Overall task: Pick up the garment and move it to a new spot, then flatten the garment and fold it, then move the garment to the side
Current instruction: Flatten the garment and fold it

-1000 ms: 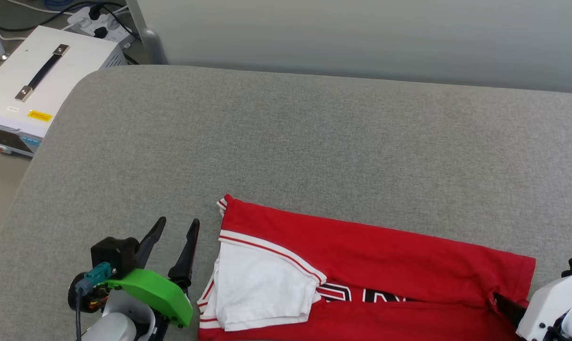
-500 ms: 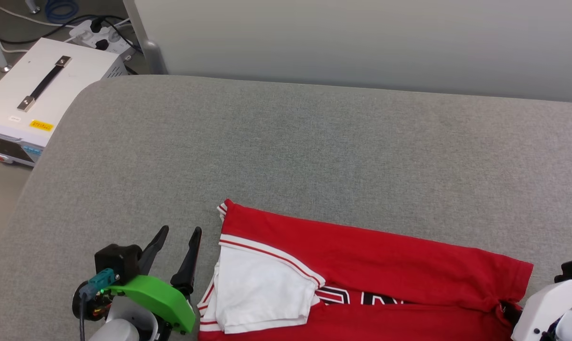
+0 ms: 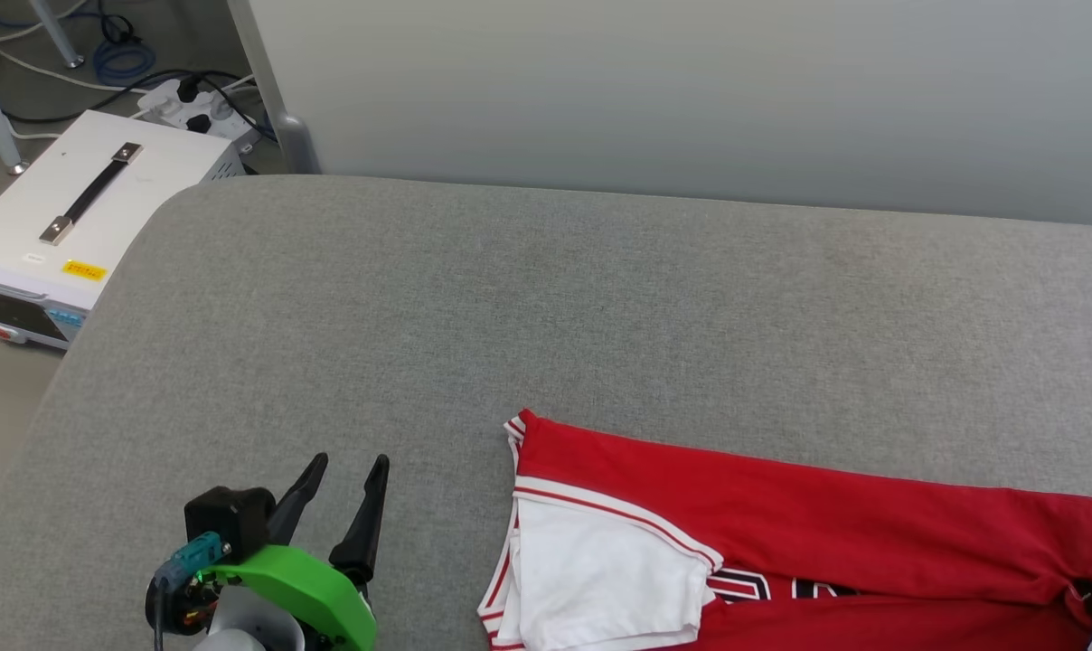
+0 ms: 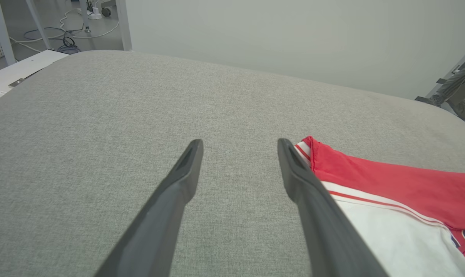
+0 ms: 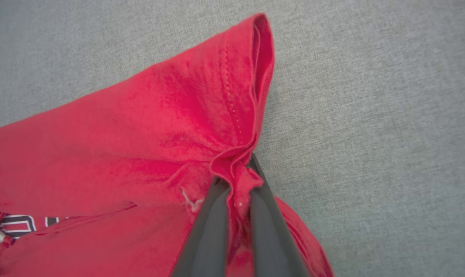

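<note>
Ample bare grey surface (image 3: 546, 298) beyond garment (image 3: 826, 515)

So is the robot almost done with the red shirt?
Nearly. The garment already looks folded, its white sleeve tucked on top. Right now the right gripper is pinched shut on the red hem at one end. The left gripper is open, apart from the garment. Left to do: slide it to the side of the grey cushion and let go.

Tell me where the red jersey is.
The jersey lies on the grey surface, lower right in the head view, right of the left gripper, its edge pinched in the right gripper.
</note>
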Robot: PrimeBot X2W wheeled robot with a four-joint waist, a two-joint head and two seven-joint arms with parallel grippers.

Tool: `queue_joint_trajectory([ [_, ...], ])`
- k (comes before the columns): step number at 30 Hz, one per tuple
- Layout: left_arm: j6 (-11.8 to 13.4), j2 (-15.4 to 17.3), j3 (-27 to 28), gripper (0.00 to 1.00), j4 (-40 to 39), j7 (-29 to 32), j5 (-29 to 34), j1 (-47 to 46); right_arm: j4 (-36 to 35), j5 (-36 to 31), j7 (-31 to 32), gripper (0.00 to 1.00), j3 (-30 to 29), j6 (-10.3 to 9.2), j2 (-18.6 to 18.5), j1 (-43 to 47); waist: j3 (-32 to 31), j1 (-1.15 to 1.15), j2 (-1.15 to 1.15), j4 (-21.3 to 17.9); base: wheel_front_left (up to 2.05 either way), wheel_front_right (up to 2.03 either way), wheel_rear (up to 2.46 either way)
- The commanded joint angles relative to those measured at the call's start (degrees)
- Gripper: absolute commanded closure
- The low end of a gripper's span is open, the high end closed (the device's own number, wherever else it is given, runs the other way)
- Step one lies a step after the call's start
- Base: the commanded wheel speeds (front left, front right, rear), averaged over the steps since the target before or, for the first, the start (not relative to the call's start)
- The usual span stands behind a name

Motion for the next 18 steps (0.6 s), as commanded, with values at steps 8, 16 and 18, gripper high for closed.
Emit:
queue_joint_trajectory([
  [8,-0.1,-0.6,-0.1,0.00,0.4,-0.3,0.7,2.3,-5.1,1.1,2.0,1.00,1.7,-0.04,2.3,3.8,-3.3,0.00,0.00,-0.5,0.00,0.00,0.00],
  [16,0.0,-1.1,-0.1,0.00,0.2,-0.3,0.6,3.3,-13.7,2.4,5.3,1.00,5.6,-0.04,6.5,7.2,-5.0,0.00,0.00,0.3,0.00,0.00,0.00],
  [18,0.0,-1.2,0.0,0.00,0.1,-0.3,0.6,3.5,-15.6,2.3,6.0,1.00,6.4,-0.04,7.8,7.7,-5.1,0.00,0.00,0.7,0.00,0.00,0.00],
])
